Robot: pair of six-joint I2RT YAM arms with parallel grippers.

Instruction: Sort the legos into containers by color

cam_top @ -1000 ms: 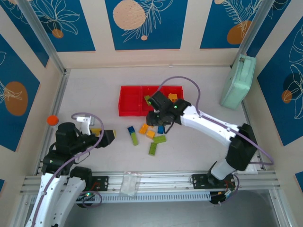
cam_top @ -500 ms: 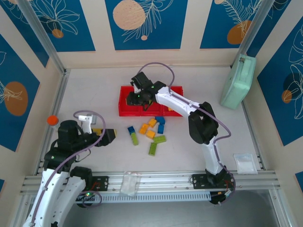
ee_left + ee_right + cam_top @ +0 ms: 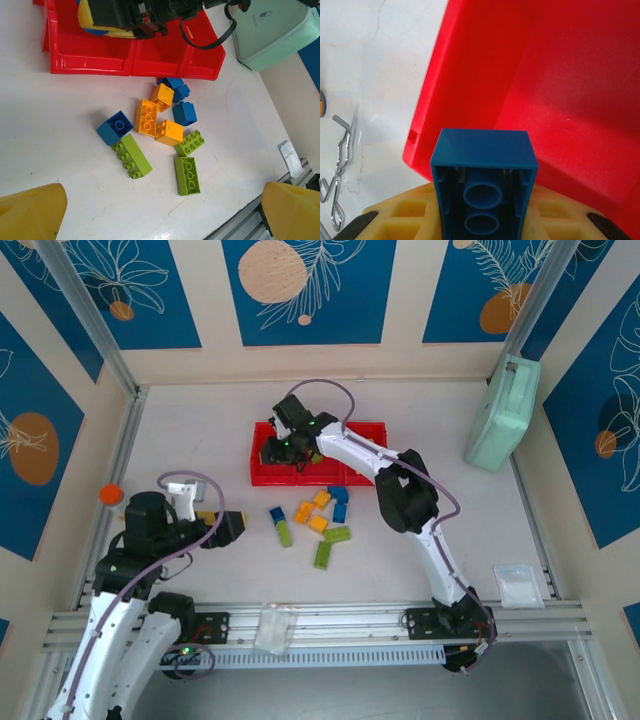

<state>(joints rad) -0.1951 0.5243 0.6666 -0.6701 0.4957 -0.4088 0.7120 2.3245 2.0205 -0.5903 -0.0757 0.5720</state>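
Observation:
My right gripper [image 3: 283, 446] hangs over the left bin of the red tray [image 3: 264, 477], shut on a blue brick [image 3: 484, 172]. That brick's hollow underside faces the wrist camera, with the red bin [image 3: 560, 75] just beyond it. In front of the tray [image 3: 90, 55] a loose pile lies on the table. It holds a blue square brick [image 3: 116, 127], a long green one [image 3: 132, 155], orange bricks [image 3: 148, 117], more blue ones [image 3: 184, 113] and two other green bricks [image 3: 188, 175]. My left gripper [image 3: 232, 527] is open left of the pile [image 3: 312, 523], nothing between its yellow fingers [image 3: 30, 212].
A mint-green case [image 3: 503, 412] leans at the right wall. An orange-capped bottle [image 3: 110, 494] sits at the left edge. Clear plastic bags lie at the near right [image 3: 517, 583] and on the front rail [image 3: 275, 626]. A bent metal wire [image 3: 337, 175] lies left of the tray.
My right arm swung from the pile up and left to the tray's left bin with the blue brick in its grip. The left arm has hardly moved.

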